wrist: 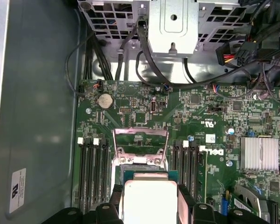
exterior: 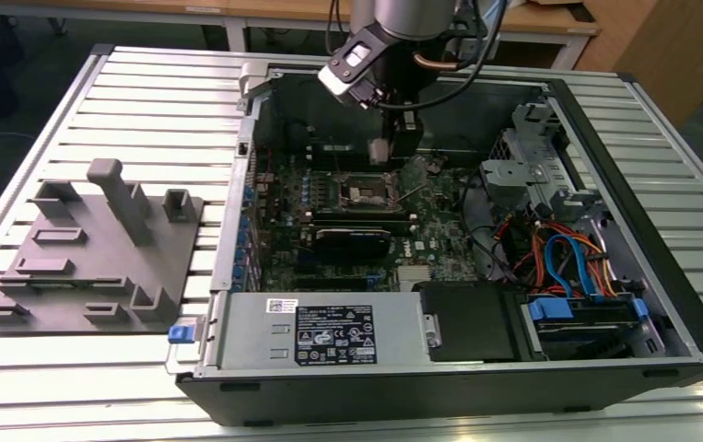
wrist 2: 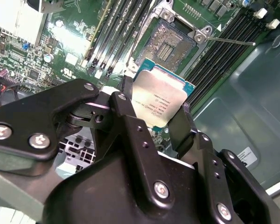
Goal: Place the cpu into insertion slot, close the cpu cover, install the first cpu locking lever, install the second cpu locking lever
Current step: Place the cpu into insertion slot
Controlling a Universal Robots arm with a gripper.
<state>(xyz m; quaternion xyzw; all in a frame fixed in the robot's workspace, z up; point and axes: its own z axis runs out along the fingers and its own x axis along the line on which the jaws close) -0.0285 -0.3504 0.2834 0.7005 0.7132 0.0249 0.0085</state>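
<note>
My gripper (wrist 2: 155, 111) is shut on the cpu (wrist 2: 159, 98), a flat square chip with a silver-grey top and a teal edge, its two black fingers (wrist 2: 183, 122) pressing opposite sides. In the second wrist view the insertion slot (wrist 2: 170, 43) lies open on the green motherboard just beyond the chip, with a thin locking lever (wrist 2: 233, 41) sticking out beside it. In the first wrist view the cpu (wrist: 149, 198) hovers over the socket and the cpu cover (wrist: 140, 132) stands raised behind it. In the exterior view the gripper (exterior: 393, 149) hangs slightly above and behind the insertion slot (exterior: 365, 191).
Long black memory slots (wrist: 94, 163) flank the socket on both sides. The open computer case (exterior: 646, 276) holds a drive cage (exterior: 517, 170), cables (exterior: 560, 253) and a power supply (exterior: 326, 331). A grey fixture block (exterior: 93, 249) sits on the table at the exterior view's left.
</note>
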